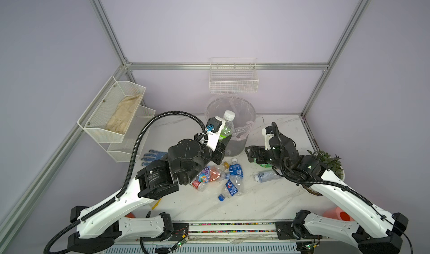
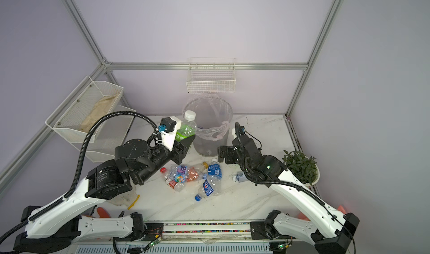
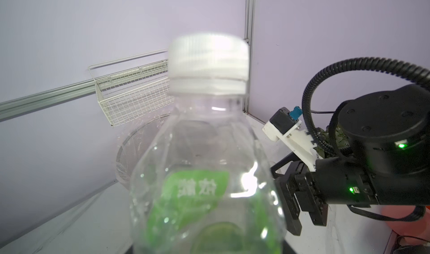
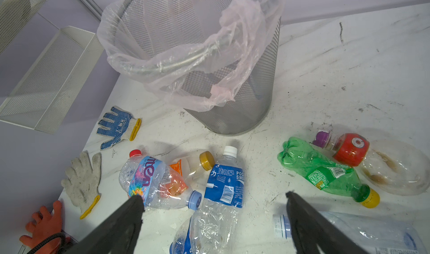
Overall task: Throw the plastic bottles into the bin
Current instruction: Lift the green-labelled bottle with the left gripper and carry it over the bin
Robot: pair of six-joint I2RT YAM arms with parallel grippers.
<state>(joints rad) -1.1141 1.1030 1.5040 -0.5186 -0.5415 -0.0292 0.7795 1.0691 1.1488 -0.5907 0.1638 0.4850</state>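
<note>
Gripping a green-labelled bottle [image 1: 227, 127] upright, the left fingers [image 1: 226, 139] held it just beside the rim of the bin [image 1: 239, 145], near the back edge of the table [image 1: 267, 201]; its base was hidden behind them. The right fingers [image 4: 125, 218] stood wide apart and empty over loose bottles [image 4: 224, 183] around the table's middle. The bin's contents were hard to make out through its bag [image 4: 232, 43].

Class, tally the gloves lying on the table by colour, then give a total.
Blue-dotted glove: 1
Grey-white glove: 1
Orange glove: 1
Total: 3
</note>
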